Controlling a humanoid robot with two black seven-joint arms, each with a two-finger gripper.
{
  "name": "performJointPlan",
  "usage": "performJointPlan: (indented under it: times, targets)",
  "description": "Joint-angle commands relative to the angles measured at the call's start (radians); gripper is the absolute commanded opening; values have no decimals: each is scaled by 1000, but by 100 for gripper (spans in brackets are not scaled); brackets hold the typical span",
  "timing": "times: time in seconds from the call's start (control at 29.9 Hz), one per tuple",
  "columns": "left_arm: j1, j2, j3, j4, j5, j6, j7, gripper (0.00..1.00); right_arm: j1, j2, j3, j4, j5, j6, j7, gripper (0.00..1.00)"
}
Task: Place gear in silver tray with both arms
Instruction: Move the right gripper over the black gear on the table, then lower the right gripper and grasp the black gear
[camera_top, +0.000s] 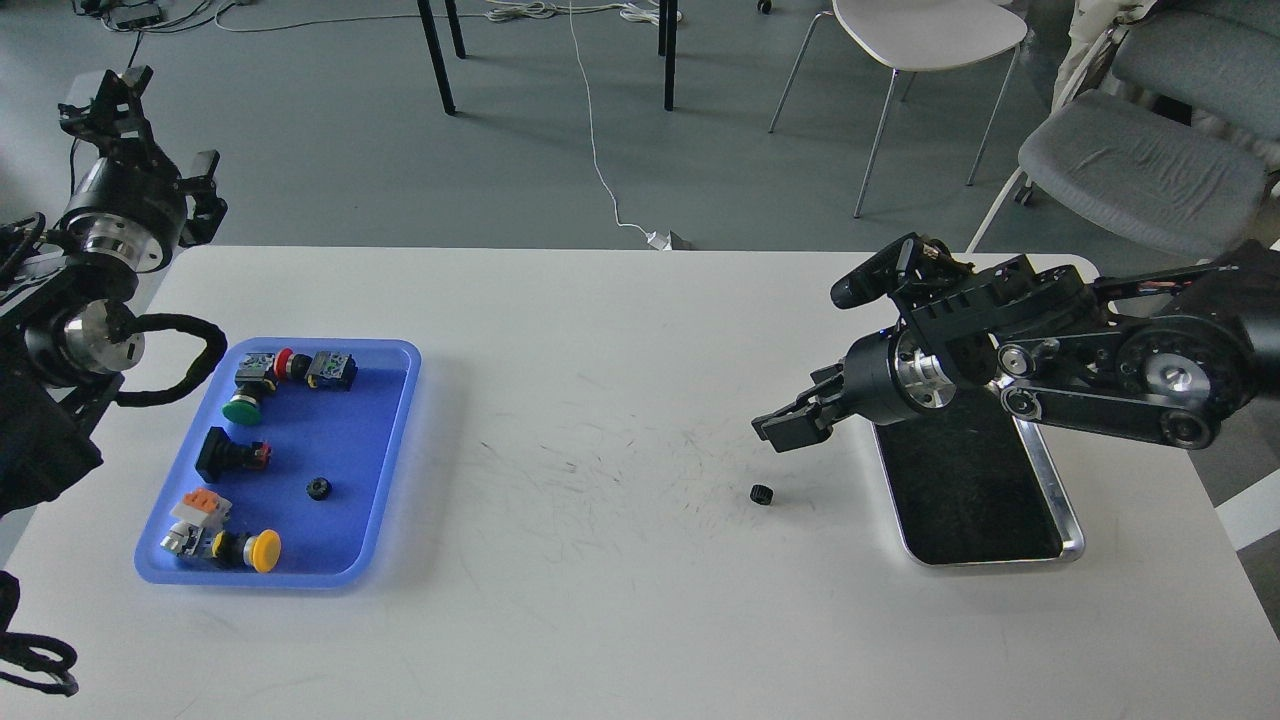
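grey floor, chair legs and a trailing cable fill the background; up front, a white table (620, 620) carries everything i care about. one gear (762, 494) sits alone on the bare table, just left of the silver tray (1068, 500) and outside it. a second small black gear (318, 489) lies in the blue tray (395, 455) far left, among push-button switches. my right end effector (785, 428) hangs just above and to the right of the lone gear, its fingers a little apart, nothing between them. my left end effector (110, 100) is raised off the table's far left corner; it's too dark and end-on to tell whether it's apart or together.

i judge the gear to be light, rigid and hard, probably plastic or metal, not fragile. being tiny and round, it could roll or skid out of a sloppy pinch. i'd come straight down and close across its toothed rim, where the teeth give some bite, keeping the fingers low against the table.
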Motion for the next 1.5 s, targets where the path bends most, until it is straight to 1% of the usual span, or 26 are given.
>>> performJointPlan:
  times: [0.0,0.1,0.23,0.3,0.4,0.5,0.57,0.84,0.9,1.07,1.27,1.34,1.47]
  targets:
    - [1,1,0,0,2,0,-1,98,0,40,-8,-10,-17,-1,9,95]
    - [1,1,2,2,2,0,-1,98,3,57,-40,-11,-44,-3,12,92]
    - [1,4,2,2,2,0,-1,98,18,68,-74,-13,-78,-1,49,88]
    - [1,4,0,3,0,0,0,98,20,88,-77,-11,-78,-1,55,85]
    - [5,0,-1,18,0,0,8,98,20,100,-81,-11,-80,-1,60,85]
    - [8,-2,-1,31,-11,-1,8,98,27,120,-106,-14,-84,-1,83,79]
    - [20,-1,-1,31,-11,-3,8,98,27,132,-115,-28,-100,-1,89,78]
    - [24,-1,0,31,-9,-1,3,98,18,145,-135,-53,-107,-1,104,77]
    - [28,-1,-1,32,-12,-12,3,98,13,148,-135,-53,-106,-1,110,72]
    - [34,-2,-3,34,-12,-6,3,98,13,163,-146,-57,-106,-1,118,69]
    - [34,-2,-1,35,-12,-3,3,98,10,168,-152,-57,-107,-1,123,68]
    - [34,-2,-1,35,-12,-3,2,98,9,177,-152,-60,-107,-1,123,64]
    - [34,-2,-1,35,-12,-3,2,98,6,183,-169,-85,-106,-1,124,63]
